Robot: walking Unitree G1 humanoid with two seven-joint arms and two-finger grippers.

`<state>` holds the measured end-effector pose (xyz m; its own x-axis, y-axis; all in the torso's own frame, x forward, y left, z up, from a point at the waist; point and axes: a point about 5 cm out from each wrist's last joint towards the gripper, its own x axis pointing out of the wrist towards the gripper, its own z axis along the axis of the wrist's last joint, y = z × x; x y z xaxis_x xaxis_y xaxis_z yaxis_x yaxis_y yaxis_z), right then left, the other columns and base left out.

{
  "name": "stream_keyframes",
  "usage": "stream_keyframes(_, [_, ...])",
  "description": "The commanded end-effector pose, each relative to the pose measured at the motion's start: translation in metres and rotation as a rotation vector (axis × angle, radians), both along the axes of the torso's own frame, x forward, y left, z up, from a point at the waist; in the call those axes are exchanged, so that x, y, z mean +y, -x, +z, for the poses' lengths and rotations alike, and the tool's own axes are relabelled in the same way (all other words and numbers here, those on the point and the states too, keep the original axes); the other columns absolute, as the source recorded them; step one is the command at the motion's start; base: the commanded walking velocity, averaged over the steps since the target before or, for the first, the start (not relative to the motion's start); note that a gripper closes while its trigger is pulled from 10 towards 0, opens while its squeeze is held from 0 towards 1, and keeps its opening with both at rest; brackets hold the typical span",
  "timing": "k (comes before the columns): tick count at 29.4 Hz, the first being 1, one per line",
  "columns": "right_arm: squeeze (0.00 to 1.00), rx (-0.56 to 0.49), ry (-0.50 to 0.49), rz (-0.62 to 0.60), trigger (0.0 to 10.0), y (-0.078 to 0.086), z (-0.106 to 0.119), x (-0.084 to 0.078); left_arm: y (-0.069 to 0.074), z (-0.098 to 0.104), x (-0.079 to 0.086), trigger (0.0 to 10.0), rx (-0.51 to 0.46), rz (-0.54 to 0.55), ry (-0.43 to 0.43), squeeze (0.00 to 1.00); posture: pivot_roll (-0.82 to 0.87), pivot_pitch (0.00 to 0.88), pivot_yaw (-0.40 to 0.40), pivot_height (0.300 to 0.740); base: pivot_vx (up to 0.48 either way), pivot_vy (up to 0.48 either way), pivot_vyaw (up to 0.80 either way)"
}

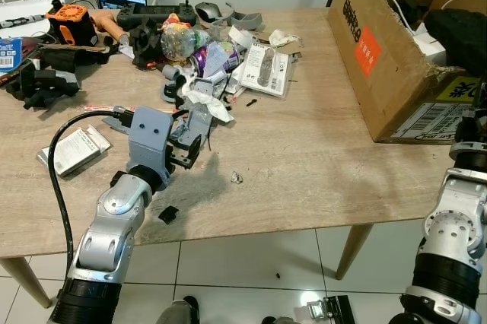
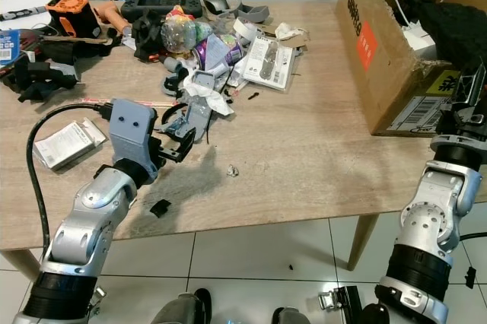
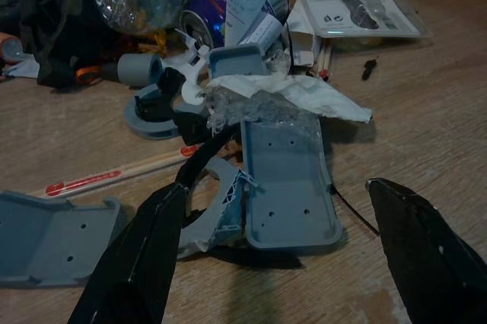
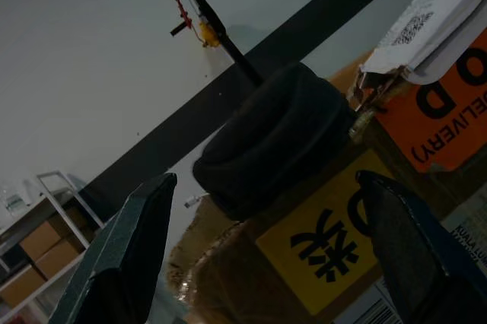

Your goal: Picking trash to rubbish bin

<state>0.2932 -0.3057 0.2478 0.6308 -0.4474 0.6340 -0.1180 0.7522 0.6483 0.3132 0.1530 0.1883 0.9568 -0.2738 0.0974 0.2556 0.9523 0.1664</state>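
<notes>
A long wooden table point(image 1: 319, 157) stands on white floor tiles point(image 1: 251, 263), against a pale wall. I'll place the trash into the big cardboard box point(image 1: 396, 58) lying on its side at the table's right end, which seems to serve as the bin.

The trash pile point(image 1: 221, 61) sits well to the left of the box, toward the far edge: a crushed plastic bottle point(image 1: 176, 39), a purple can point(image 3: 217, 20), blister packs point(image 1: 266, 69), crumpled white paper point(image 3: 304, 96). A grey plastic tray piece point(image 3: 285, 183) lies at the pile's near side, farther from the box. A small scrap point(image 1: 237, 178) lies alone in front of the pile, nearer the front edge.

The left gripper point(image 3: 281, 255) hovers low at that grey piece, its 2 fingers point(image 3: 144, 255) spread wide and holding nothing. The right gripper point(image 4: 259, 255) is raised just beside the box's near corner, fingers also spread apart, facing a black bundle point(image 4: 274, 138) hanging over the box's edge.
</notes>
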Motion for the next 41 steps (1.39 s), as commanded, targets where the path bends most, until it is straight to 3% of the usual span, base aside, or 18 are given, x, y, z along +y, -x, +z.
stream_keyframes(1, [0.0, -0.005, -0.003, -0.023, 10.0, 0.002, -0.002, -0.006, 0.0, -0.002, 0.0, 10.0, 0.002, -0.008, -0.03, 0.0, 0.07, 0.21, -0.002, 0.74, 0.0, 0.0, 0.0])
stream_keyframes(11, [0.0, -0.019, 0.043, 0.002, 10.0, -0.009, 0.006, -0.003, 0.0, 0.0, 0.003, 10.0, -0.003, -0.005, -0.035, 0.0, 0.07, 0.203, 0.009, 0.74, 0.0, 0.0, 0.0])
stream_keyframes(12, [0.0, -0.038, 0.054, 0.019, 4.4, -0.011, 0.009, 0.0, -0.001, 0.001, 0.003, 10.0, -0.004, -0.005, -0.037, 0.0, 0.08, 0.214, 0.005, 0.74, 0.0, 0.0, 0.0])
stream_keyframes(13, [0.0, -0.038, 0.054, 0.019, 4.4, -0.011, 0.009, 0.0, -0.001, 0.001, 0.003, 10.0, -0.004, -0.005, -0.037, 0.0, 0.08, 0.214, 0.005, 0.74, 0.0, 0.0, 0.0])
stream_keyframes(14, [0.0, -0.043, 0.055, 0.025, 3.3, -0.012, 0.009, 0.001, -0.001, 0.0, 0.003, 10.0, -0.005, -0.004, -0.038, 0.0, 0.08, 0.212, 0.006, 0.74, 0.0, 0.0, 0.0])
stream_keyframes(15, [0.0, -0.045, 0.058, 0.029, 0.2, -0.013, 0.009, 0.002, -0.001, 0.0, 0.003, 10.0, -0.006, -0.002, -0.036, 0.0, 0.08, 0.212, 0.006, 0.74, 0.0, 0.0, 0.0])
stream_keyframes(36, [0.0, -0.091, 0.112, 0.058, 0.0, -0.022, 0.025, 0.008, -0.002, 0.0, 0.003, 10.0, -0.007, 0.002, -0.03, 0.0, 0.07, 0.226, 0.002, 0.74, 0.0, 0.0, 0.0])
stream_keyframes(41, [0.0, -0.119, 0.143, 0.055, 0.0, -0.026, 0.041, 0.003, -0.003, 0.001, 0.001, 10.0, -0.007, -0.002, -0.029, 0.0, 0.07, 0.228, 0.005, 0.74, 0.0, 0.0, 0.0])
